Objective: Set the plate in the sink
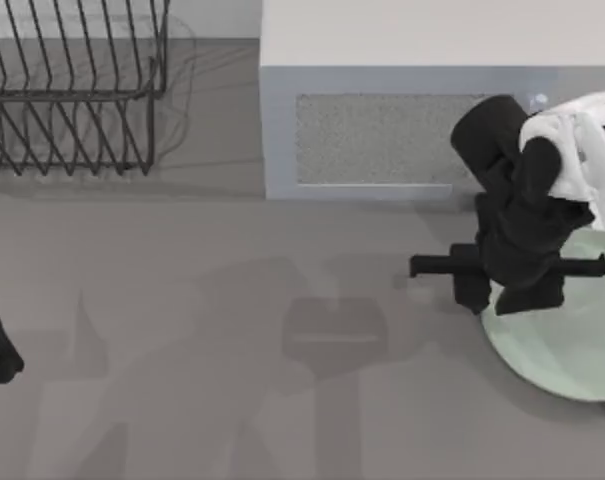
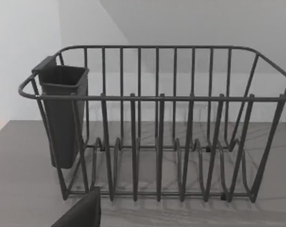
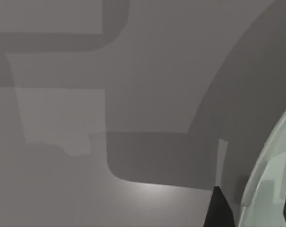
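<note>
My right gripper straddles the plate rim, fingers spread, ungripped; next I close, then lift sinkward

1. The plate looked smooth and glossy, pale mint green.
2. The dish rack was thin dark wire, its cup matt plastic.
3. The table was flat glossy grey.
4. The microwave had a speckled, rough-looking panel.

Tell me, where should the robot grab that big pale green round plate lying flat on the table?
Probably at the raised rim of the pale mint-green round plate, on its left edge. It lies flat, so only the thin rim gives two fingers a hold. The right gripper is above that edge, one fingertip outside the rim.
</note>
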